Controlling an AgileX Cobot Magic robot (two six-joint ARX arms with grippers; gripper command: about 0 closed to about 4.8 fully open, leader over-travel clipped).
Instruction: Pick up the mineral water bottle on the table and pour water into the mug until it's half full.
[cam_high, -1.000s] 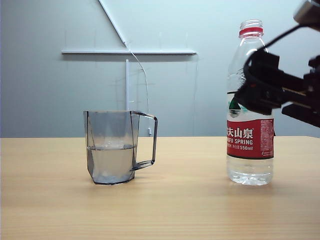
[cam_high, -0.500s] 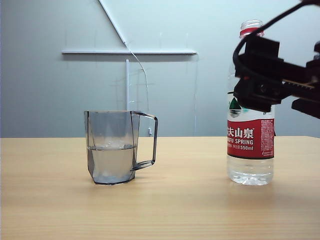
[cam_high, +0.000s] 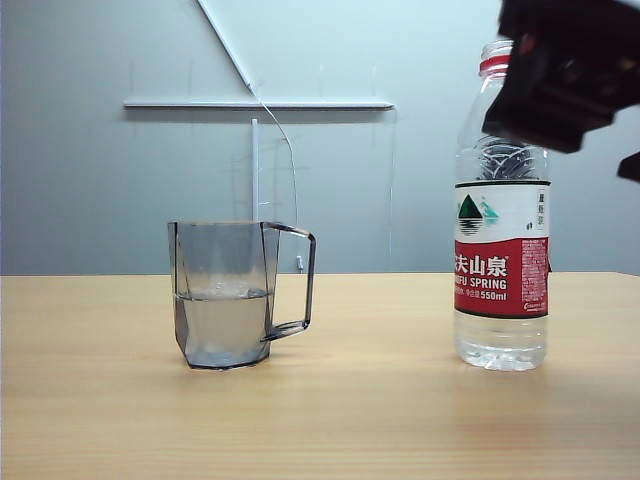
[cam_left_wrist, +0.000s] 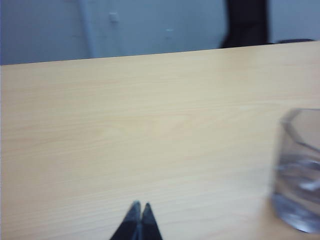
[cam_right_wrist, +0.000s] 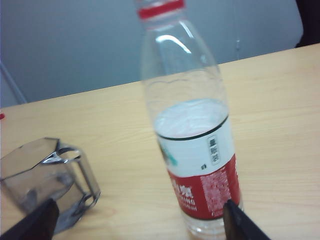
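Risen since a sec ago: right gripper (cam_right_wrist: 140, 220) now up by the bottle's neck, jaws wide apart, holding nothing; looks like a retreat after pouring. Left gripper (cam_left_wrist: 139, 222) jaws pressed together, empty, low over bare table (cam_high: 380, 420), still moving. Mineral water bottle (cam_high: 502, 220) stands upright near table's right edge, long axis vertical, mouth up, uncapped. Mug (cam_high: 235, 295) well apart toward left, handle facing bottle, water (cam_high: 222, 325) abt half up.

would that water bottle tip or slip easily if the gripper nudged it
Probably tippy: the mineral water bottle stands tall on a narrow base and looks mostly emptied. Its thin clear plastic would likely dent under squeeze. The label band may give better grip than the smooth shoulder.
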